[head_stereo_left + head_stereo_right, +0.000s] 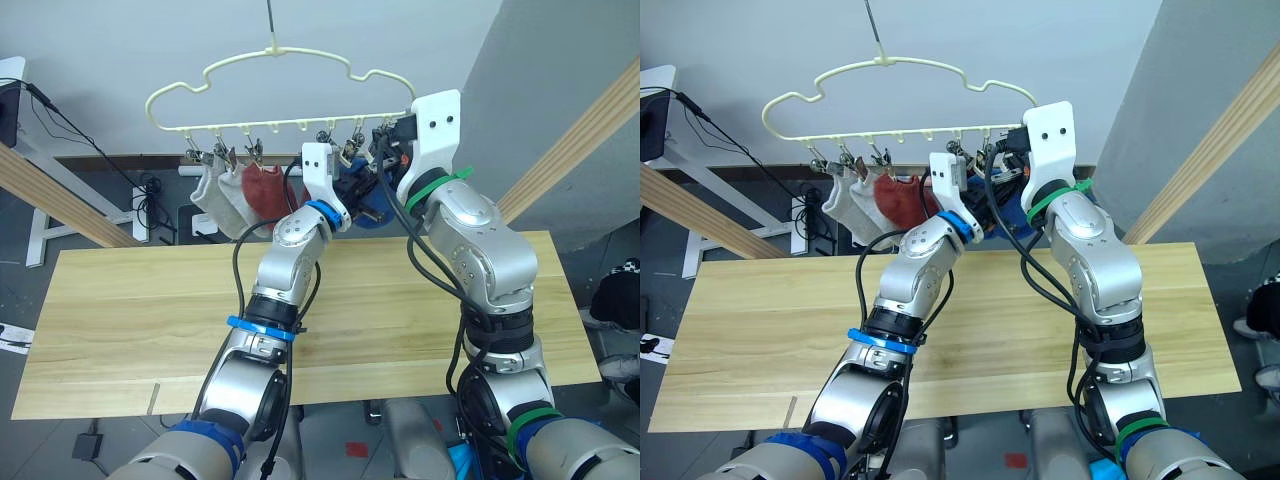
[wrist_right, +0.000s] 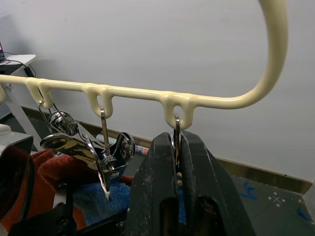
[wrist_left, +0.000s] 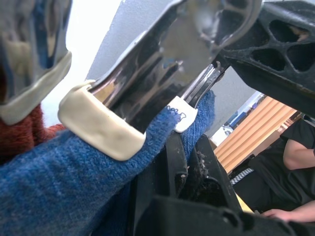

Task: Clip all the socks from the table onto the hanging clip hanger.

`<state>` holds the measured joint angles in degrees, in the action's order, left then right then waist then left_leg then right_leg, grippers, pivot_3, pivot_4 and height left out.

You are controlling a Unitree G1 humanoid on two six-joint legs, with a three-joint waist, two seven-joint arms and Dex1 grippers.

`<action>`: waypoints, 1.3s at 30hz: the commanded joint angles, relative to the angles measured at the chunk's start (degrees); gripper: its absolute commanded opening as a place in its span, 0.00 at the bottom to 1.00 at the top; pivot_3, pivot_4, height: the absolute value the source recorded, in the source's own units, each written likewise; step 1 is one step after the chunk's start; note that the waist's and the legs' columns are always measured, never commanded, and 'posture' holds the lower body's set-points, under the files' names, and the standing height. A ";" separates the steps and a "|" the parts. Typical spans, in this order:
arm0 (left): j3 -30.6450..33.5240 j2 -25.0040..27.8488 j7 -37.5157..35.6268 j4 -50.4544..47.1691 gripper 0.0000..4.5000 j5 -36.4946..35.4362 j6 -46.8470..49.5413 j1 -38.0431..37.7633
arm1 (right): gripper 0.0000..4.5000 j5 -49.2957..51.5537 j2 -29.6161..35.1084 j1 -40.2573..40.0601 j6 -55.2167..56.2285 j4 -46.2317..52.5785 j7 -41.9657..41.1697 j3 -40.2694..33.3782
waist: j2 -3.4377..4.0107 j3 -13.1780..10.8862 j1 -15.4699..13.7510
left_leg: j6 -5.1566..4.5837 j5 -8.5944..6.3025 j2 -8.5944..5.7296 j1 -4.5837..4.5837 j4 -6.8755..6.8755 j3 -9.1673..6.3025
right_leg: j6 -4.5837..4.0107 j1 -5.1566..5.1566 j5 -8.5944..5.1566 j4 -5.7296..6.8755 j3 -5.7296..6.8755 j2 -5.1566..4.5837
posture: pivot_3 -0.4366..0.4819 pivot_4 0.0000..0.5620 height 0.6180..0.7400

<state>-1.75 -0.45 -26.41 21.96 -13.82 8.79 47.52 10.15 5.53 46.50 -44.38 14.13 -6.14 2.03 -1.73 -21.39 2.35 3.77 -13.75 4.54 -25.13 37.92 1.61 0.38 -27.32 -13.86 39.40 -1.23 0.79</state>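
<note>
From the head camera I saw both arms raised to the clip hanger [image 1: 280, 75], which hung by its hook above the far edge of the counter [image 1: 130, 330]. The counter's wooden top carried no socks that I could see.

At about ten o'clock from the arms, two light grey socks [image 1: 215, 200] hung from the clips at the hanger's left end, and a rust-red sock [image 1: 262, 192] hung just beside them on the right. A blue sock [image 1: 362, 195] sat between the two grippers under the right end of the bar, partly hidden by the arms.

My right gripper [image 2: 176, 167] was up at the last clip [image 2: 176, 140] on the right end of the bar. In the right wrist view its two black fingers [image 2: 160, 177] were pressed together on that metal clip, which hung straight down from its loop on the cream wire. The next clip [image 2: 106, 162] along hung at about nine o'clock from it, with red and blue fabric below.

My left gripper [image 1: 345, 190] was just below the bar, beside the right one. In the left wrist view the blue sock lay against its black fingers [image 3: 177, 162], and a clip with cream tips [image 3: 101, 125] bit onto the blue knit. Those fingers were clamped. A person's arm [image 3: 290, 162] showed in the background.
</note>
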 commanded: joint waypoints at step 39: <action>17.00 51.57 -19.98 -39.14 0.99 -5.72 18.40 -30.62 | 1.00 19.69 39.66 -22.20 4.99 16.11 -40.60 -14.78 | -0.07 0.42 -1.20 | 0.24 0.15 0.04 0.08 -0.02 -0.07 | 0.09 0.22 -0.05 -0.32 0.16 -0.03 | 0.59 0.46 0.70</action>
<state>12.63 50.36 -47.03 -16.06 -20.01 27.56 17.46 28.61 44.19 24.45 -41.73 29.78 -44.55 -10.65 -1.80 -20.96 1.15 4.02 -13.60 4.57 -25.05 37.89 1.56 0.47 -27.10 -13.90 39.07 -1.05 0.73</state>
